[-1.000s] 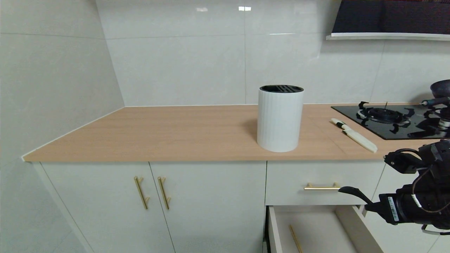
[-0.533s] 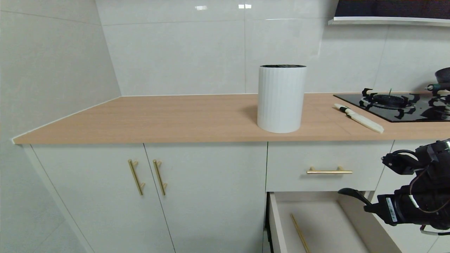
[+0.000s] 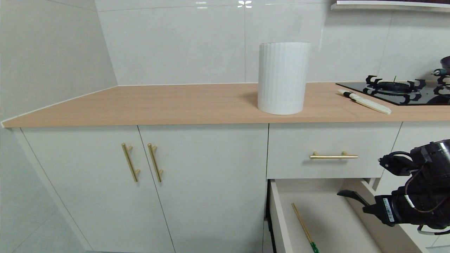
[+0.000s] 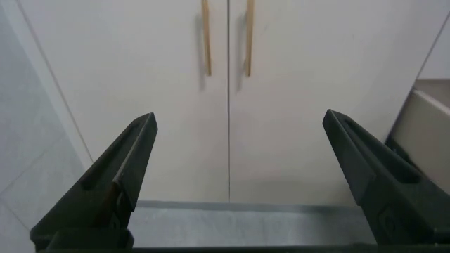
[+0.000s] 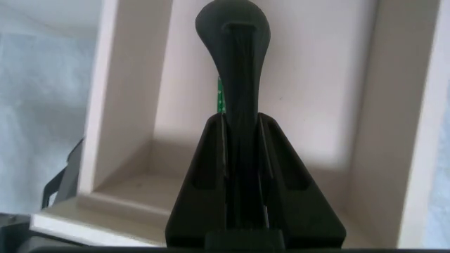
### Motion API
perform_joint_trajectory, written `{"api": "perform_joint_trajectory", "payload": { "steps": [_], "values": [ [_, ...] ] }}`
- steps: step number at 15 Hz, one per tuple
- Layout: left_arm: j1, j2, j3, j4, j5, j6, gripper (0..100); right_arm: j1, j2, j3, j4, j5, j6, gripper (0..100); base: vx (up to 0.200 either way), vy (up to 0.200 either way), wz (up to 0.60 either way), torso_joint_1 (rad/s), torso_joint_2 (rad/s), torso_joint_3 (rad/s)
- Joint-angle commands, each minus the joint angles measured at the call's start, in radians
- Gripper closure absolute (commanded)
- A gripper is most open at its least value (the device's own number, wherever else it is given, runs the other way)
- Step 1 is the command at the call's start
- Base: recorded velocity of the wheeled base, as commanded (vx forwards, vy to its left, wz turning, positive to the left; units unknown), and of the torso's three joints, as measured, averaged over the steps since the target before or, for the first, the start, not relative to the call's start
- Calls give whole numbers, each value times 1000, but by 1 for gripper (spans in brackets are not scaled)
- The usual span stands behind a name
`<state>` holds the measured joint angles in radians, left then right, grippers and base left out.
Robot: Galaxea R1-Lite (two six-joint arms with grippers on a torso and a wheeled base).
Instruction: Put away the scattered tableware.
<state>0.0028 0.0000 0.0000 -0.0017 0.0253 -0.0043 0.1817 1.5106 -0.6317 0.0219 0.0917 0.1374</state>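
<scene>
A cream-handled knife [image 3: 364, 102] lies on the wooden counter [image 3: 175, 105], to the right of a tall white ribbed holder [image 3: 283, 79]. Below the counter a drawer [image 3: 277, 214] stands pulled out, with a pair of chopsticks [image 3: 303, 228] with green tips lying on its floor. My right gripper [image 3: 346, 193] hangs over the drawer's right side, its fingers closed on a black object. In the right wrist view the right gripper [image 5: 232, 28] points down into the drawer [image 5: 126, 105], with a green chopstick tip [image 5: 219, 95] beside it. My left gripper [image 4: 239, 121] is open, low in front of the cabinet doors.
A black gas hob [image 3: 397, 91] sits at the counter's far right. Above the open drawer is a shut drawer with a gold handle [image 3: 334, 156]. Two cabinet doors with gold handles [image 3: 140, 167] fill the left; their handles [image 4: 206, 35] face the left gripper.
The head camera has dropped lower, so the counter has moved up in the picture and more of the open drawer and chopsticks shows. The right gripper stays over the drawer.
</scene>
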Motion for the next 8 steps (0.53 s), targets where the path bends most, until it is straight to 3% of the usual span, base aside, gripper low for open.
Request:
{"api": "perform_joint_trajectory", "payload": {
  "steps": [1, 8],
  "values": [
    [0, 0, 0, 0, 1, 0, 0, -1, 56, 0, -17, 0, 2, 100, 0, 0, 0, -46, 61, 51],
    [0, 0, 0, 0, 1, 0, 0, 1, 391, -20, -155, -3, 44, 100, 0, 0, 0, 0, 0, 0]
  ]
}}
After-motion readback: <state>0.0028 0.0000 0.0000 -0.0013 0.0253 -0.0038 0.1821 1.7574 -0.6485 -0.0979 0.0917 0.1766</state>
